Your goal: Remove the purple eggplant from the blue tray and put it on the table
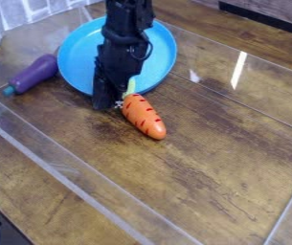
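1 orange plastic toy carrot (143, 116) with dark ridges lies on its side near the middle of the wooden surface, its narrow tip aimed toward the near right corner, while clear acrylic wall panels (78, 177) run along the surface's left and near edges.

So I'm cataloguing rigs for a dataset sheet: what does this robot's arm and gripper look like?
The arm is black all over, a slim boxy column of stacked blocky segments with no markings that can be read at this size. It widens into a bulkier black gripper, whose fingers are dark too and hard to separate. A thin black cable loop can be made out on the side of the arm just above the gripper.
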